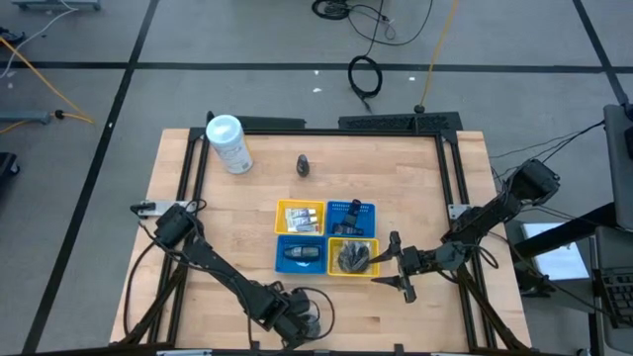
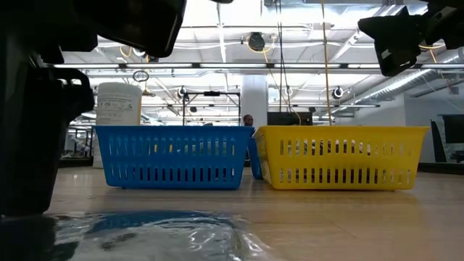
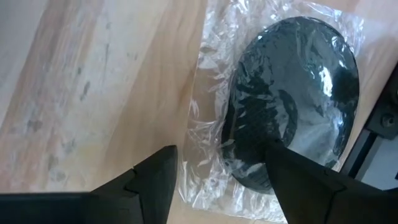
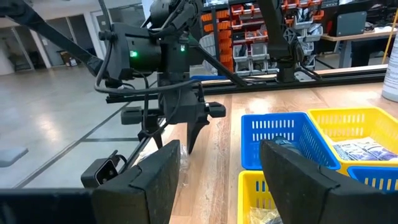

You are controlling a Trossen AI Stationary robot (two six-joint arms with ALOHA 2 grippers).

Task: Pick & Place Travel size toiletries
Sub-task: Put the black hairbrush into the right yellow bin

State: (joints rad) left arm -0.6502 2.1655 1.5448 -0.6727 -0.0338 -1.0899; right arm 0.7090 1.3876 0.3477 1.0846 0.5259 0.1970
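A dark round disc (image 3: 292,93) in clear wrap (image 3: 208,124) lies flat on the wooden table near its near edge. My left gripper (image 3: 221,180) points down over it, open. One finger stands above bare wood beside the wrap, the other over the disc's rim. In the right wrist view this gripper (image 4: 177,146) hangs just above the table. My right gripper (image 1: 381,269) waits open and level beside the yellow basket (image 1: 353,255). A dark cone-shaped bottle (image 1: 304,164) stands alone on its base farther back. My left gripper comes at the wrapped disc from above, fingers pointing down. One fingertip (image 3: 277,155) overlaps the disc's rim (image 3: 249,168) and the wrap's edge lies between the fingers. I cannot tell whether either finger touches the wrap or the disc.
Four small baskets sit together mid-table: a yellow one (image 1: 300,218) with pale tubes, a blue one (image 1: 351,211), a blue one (image 1: 300,254) with a dark item, and the yellow one with dark items. A white canister (image 1: 229,143) stands at the back left.
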